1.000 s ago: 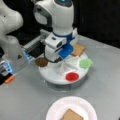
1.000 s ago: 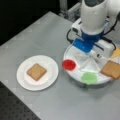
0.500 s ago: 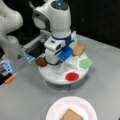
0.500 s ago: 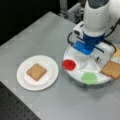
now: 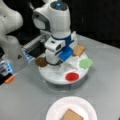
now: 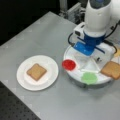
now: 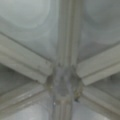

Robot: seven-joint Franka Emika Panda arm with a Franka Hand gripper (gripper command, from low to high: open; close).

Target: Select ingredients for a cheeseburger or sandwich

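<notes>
A round white divided tray (image 5: 56, 79) (image 6: 75, 78) holds the ingredient pieces: a tan toast square (image 5: 79, 50) (image 6: 111, 70), a green leaf piece (image 5: 86, 63) (image 6: 89, 78), a red disc (image 5: 72, 76) (image 6: 68, 64) and a brown patty (image 5: 41, 62). My gripper (image 5: 57, 63) (image 6: 86, 49) hangs low over the tray's middle, its fingers hidden under the white and blue hand. The wrist view shows only the tray's divider hub (image 7: 62, 82) from close up, with no ingredient and no fingers. Another tan toast square (image 5: 72, 115) (image 6: 36, 71) lies on a white plate (image 5: 56, 110) (image 6: 23, 82).
In a front view my white arm's base (image 5: 11, 47) stands at the left, with an orange piece (image 5: 10, 79) by it. A metal rail (image 6: 75, 10) runs behind the tray. The grey table (image 6: 37, 32) ends at a dark perforated edge (image 6: 15, 110).
The hand has sunk slightly toward the tray's middle. The ingredient pieces and the plate lie where they were.
</notes>
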